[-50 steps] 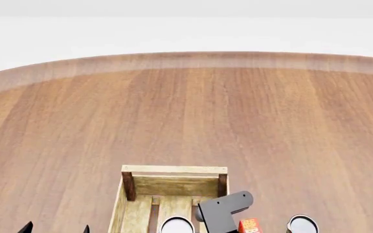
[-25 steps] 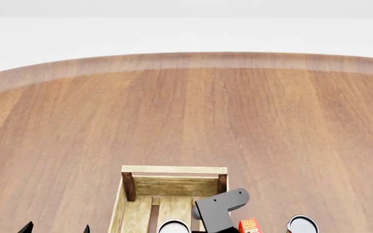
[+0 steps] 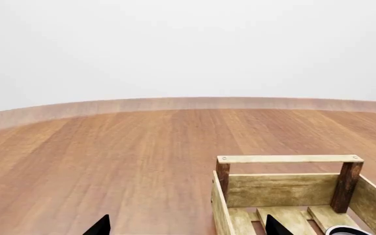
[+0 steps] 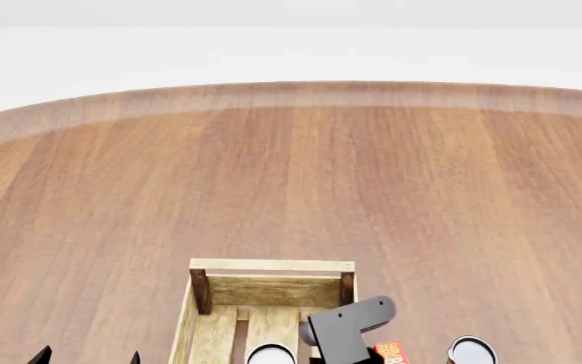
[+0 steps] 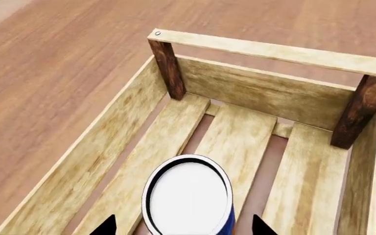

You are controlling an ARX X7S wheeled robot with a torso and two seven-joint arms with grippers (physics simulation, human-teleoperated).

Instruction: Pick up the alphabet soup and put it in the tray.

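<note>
Standing inside the crate point(image 5: 344, 58), the soup can point(image 5: 188, 196) shows its white top and dark rim over the slats, with a sliver of blue label at its side; whether its base already rests on the floor cannot be told from the right wrist view. The right gripper point(image 5: 184, 226) shows only two dark fingertips point(image 5: 105, 226), one on each side of the can; they look spread wider than the can, but I cannot tell for sure whether they touch it. From the head view the can's top point(image 4: 272, 354) sits at the near edge of the picture, left of the right arm's grey bracket point(image 4: 347, 326).

The step in hand looks like the release. To do it well, part the jaws fully and lift straight up, so no fingertip drags the can over or knocks the crate's right wall.

The left gripper point(image 3: 182, 226) hangs spread and empty near the crate's left side. A second can point(image 4: 471, 351) stands on the table point(image 4: 291, 189), right of the crate.
</note>
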